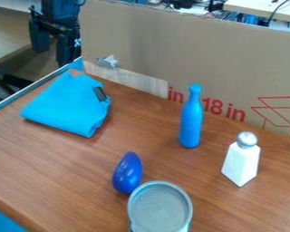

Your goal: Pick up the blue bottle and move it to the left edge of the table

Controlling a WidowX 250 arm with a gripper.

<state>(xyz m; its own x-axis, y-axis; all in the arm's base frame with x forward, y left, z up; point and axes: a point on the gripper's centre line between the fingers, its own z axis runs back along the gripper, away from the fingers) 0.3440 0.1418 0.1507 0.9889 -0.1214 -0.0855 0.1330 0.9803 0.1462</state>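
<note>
The brown wood-grain table (69,172) spreads across most of the scene. Behind its far side stands a tall cardboard panel (171,50), marked with red print toward the right.

On the far left part of the table lies a folded bright blue cloth (65,106), with a small black tag (99,94) on its right side. The black gripper (55,44) hangs at the far left, beside the cardboard's left end and beyond the cloth, apart from it. The cloth is the tabletop item nearest to it. The gripper is wide open, with nothing in its grasp.

At the near edge, around the middle, is a round container with a grey top (160,207). A slim blue bottle (191,121) stands upright farther back, right of centre. To its right and nearer is a white, tapered salt shaker (241,162) with a rounded silver cap (247,139). A glossy dark blue egg-shaped object (127,173) sits just behind and left of the container.
</note>
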